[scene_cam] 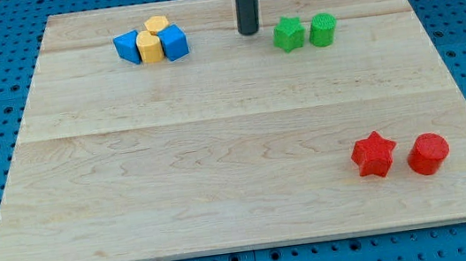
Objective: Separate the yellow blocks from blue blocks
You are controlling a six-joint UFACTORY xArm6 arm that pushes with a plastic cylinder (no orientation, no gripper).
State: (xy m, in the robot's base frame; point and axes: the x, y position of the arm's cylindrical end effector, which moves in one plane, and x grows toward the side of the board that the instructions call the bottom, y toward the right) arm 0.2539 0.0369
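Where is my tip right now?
Your tip sits near the view's top centre, just left of the green star block, well right of the blue-and-yellow cluster, touching neither.

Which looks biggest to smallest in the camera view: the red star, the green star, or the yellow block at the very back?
1. red star, looks biggest, though it is nearest the view's bottom, so closeness may help.
2. green star.
3. rear yellow block, smallest, but partly hidden behind its neighbours.
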